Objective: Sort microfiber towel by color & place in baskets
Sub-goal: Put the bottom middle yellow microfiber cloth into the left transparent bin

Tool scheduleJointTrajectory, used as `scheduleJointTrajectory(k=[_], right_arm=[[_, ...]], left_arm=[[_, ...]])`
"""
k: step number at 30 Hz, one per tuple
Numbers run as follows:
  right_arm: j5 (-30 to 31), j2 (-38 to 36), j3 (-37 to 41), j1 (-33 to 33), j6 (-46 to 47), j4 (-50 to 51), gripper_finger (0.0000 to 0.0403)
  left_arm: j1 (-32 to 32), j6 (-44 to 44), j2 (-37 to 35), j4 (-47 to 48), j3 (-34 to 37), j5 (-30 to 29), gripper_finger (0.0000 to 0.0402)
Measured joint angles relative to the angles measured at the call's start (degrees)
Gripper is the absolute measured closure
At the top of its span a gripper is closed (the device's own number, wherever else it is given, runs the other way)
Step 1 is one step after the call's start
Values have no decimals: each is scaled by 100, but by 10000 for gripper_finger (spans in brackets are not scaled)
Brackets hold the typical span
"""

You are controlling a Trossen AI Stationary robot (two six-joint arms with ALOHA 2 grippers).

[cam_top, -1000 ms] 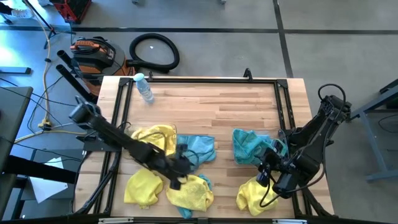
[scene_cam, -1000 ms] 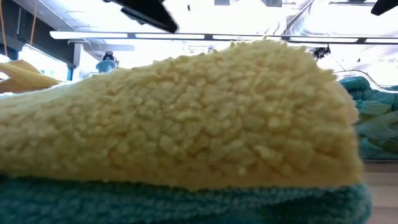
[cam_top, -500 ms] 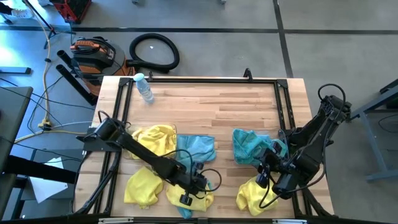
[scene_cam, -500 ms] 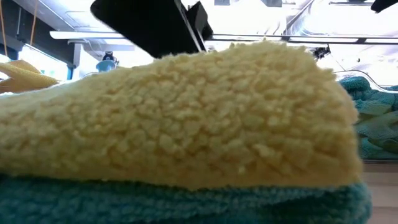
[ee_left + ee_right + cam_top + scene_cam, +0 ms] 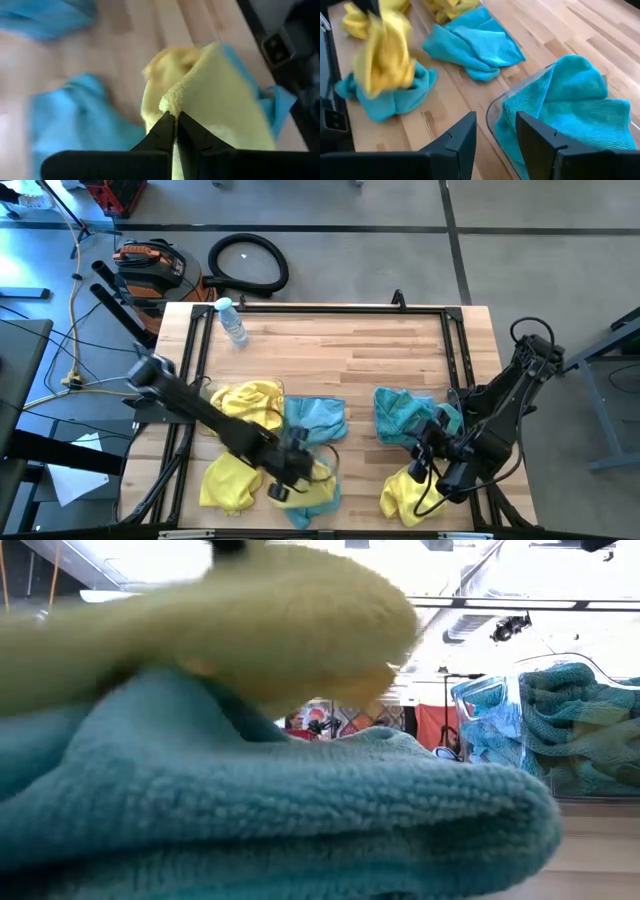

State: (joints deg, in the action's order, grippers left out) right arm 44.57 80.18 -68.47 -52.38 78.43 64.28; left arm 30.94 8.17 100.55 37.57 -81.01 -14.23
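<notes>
My left gripper (image 5: 284,486) is shut on a yellow microfiber towel (image 5: 314,480) near the table's front edge. That towel hangs over a teal towel (image 5: 395,102) lying flat on the wood. My right gripper (image 5: 495,137) waits open, with nothing between its fingers, above the near rim of a see-through basket (image 5: 492,107) that holds teal towels (image 5: 400,415). Loose on the table are another teal towel (image 5: 318,418) and yellow towels (image 5: 232,480), (image 5: 408,492). More yellow towels (image 5: 250,402) are heaped at the left. My left gripper pinches the yellow towel by an upper edge (image 5: 171,106) between its two fingertips (image 5: 164,131), coming slantwise from above. The towel hangs below the fingers, bunched and slack. In the low view most of it (image 5: 250,630) is raised off the teal towel (image 5: 280,810).
A clear water bottle (image 5: 232,322) with a blue cap stands at the far left of the table. Black frame rails (image 5: 455,360) run along the table's sides. Bare wood (image 5: 340,350) stretches across the far half.
My left gripper dipped toward the near edge onto the yellow towel, took hold of it and came back up. The yellow towel, which lay flat on the teal one, is now lifted and bunched; the teal towel has stayed on the table.
</notes>
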Motion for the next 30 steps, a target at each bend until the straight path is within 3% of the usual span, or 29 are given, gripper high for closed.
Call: scheduleJointTrajectory(k=[4, 10, 15, 18, 25, 30], right_arm=[[-4, 214, 0, 0, 76, -19, 270], [-12, 626, 0, 0, 301, -281, 270], [72, 917, 0, 0, 306, -465, 270], [149, 1047, 0, 0, 395, -528, 270], [479, 1177, 0, 46, 423, -810, 270], [579, 1177, 0, 186, 376, -1019, 270]], left_arm=[[-11, 197, -1179, 711, -2, -440, 401], [154, 1177, -3027, 2066, -2, -1412, 401], [467, 1978, -4096, 2762, 3, -2242, 401], [558, 2214, -4418, 2881, 252, -2528, 401], [443, 2712, -4448, 2828, 1555, -2522, 401], [410, 2949, -4316, 1768, 2709, -2211, 401]])
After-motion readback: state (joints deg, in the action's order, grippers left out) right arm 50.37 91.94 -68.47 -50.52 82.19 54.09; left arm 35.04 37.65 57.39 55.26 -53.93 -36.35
